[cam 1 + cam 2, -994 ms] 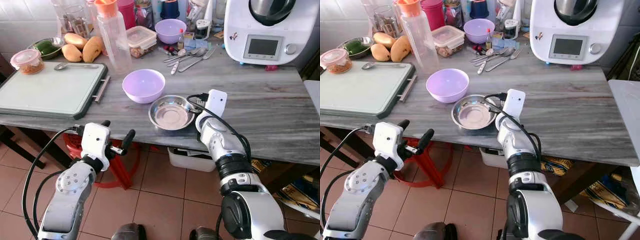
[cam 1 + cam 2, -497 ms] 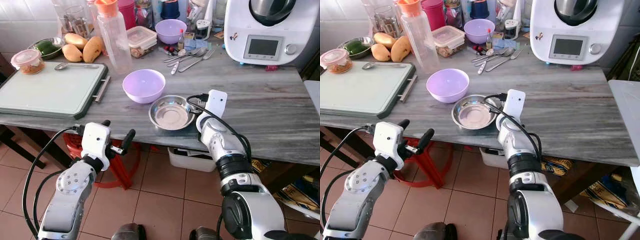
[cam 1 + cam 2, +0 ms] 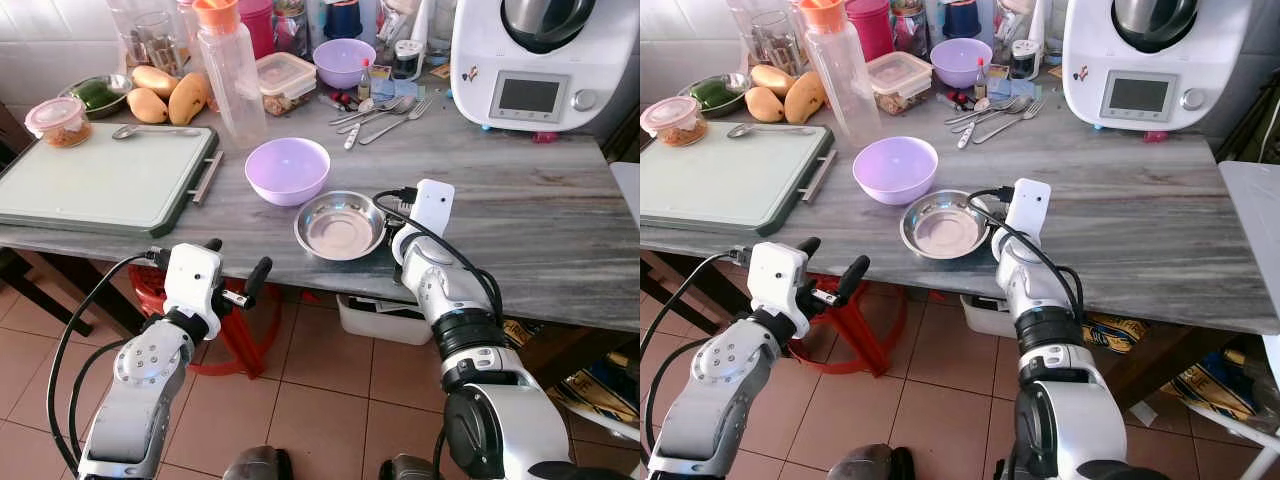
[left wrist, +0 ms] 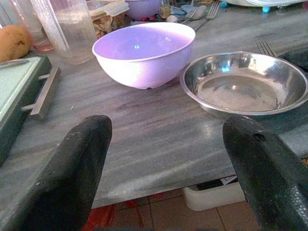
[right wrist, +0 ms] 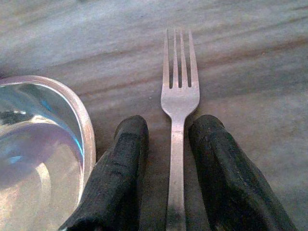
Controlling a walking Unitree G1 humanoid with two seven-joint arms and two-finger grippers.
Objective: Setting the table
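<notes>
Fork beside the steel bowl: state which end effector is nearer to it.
Right. The right end effector has its fingers on either side of the fork, beside the steel bowl. The left end effector hangs off the table's near edge.

Grey-veined worktop (image 3: 540, 215). At its left end: green-rimmed cutting board (image 3: 100, 180), a spoon (image 3: 150, 131) at its far edge. Behind it: mangoes (image 3: 170, 98), lidded tub (image 3: 58, 121) with orange contents. Clear bottle with orange cap (image 3: 228, 70) stands near the board's handle. White kitchen machine (image 3: 535, 60) at far right. Red stool (image 3: 240, 330) and white bin (image 3: 380, 320) on the tiled floor underneath.
</notes>
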